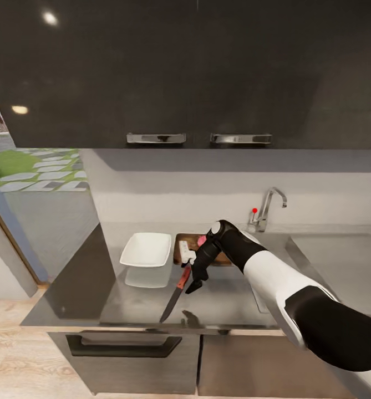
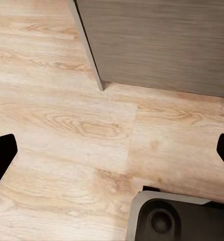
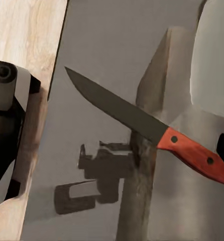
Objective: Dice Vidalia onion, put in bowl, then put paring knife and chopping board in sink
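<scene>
The right jaws (image 1: 192,272) were open, the paring knife (image 1: 176,292) lying ungripped on the grey desk (image 1: 135,305). The onion (image 1: 201,240) sat on the chopping board (image 1: 186,244) behind the jaws, bowl (image 1: 146,249) beside. Risks judged: handle slipping, blade striking the glossy desk. The left jaws (image 2: 112,155) were spread wide, empty, over wooden floor (image 2: 67,125).

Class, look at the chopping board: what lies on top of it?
A pinkish bit, probably the Vidalia onion, shows on the chopping board. The right hand, open and not holding the paring knife, covers most of the board.
</scene>
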Available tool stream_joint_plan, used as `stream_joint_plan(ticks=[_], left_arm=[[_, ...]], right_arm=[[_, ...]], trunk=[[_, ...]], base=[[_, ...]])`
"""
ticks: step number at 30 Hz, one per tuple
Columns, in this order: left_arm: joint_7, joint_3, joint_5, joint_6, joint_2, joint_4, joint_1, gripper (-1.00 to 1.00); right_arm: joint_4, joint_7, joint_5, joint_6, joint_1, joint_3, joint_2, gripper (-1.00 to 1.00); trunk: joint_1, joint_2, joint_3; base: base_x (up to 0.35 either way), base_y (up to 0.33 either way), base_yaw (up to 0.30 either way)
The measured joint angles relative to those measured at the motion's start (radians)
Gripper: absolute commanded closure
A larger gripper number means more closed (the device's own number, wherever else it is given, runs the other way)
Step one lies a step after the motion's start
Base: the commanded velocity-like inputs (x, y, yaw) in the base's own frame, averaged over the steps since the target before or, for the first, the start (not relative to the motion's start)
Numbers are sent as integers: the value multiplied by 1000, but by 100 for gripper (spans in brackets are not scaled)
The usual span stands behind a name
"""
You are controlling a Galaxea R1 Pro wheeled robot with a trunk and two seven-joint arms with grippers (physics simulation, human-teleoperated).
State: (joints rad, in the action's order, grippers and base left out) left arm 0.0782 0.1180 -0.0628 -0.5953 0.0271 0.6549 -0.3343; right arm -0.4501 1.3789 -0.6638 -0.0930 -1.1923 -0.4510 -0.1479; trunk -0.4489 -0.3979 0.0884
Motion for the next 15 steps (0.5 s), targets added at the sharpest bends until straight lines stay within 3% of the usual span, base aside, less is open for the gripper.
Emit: stream_joint_plan(ticks=[5,11,15], left_arm=[[0,0,0,0,0,-1,0,-100],[0,-1,0,0,0,-1,0,-100],[0,-2,0,0,0,-1,0,-100]], right_arm=[[1,8,-14,0,0,-4,1,-100],[11,27,-60,3,1,-6,0,-100],[42,31,-78,42,0,-6,1,-100]], trunk=[[0,0,0],[0,0,0],[0,0,0]], base=[[44,38,0],[5,5,0],[0,0,0]])
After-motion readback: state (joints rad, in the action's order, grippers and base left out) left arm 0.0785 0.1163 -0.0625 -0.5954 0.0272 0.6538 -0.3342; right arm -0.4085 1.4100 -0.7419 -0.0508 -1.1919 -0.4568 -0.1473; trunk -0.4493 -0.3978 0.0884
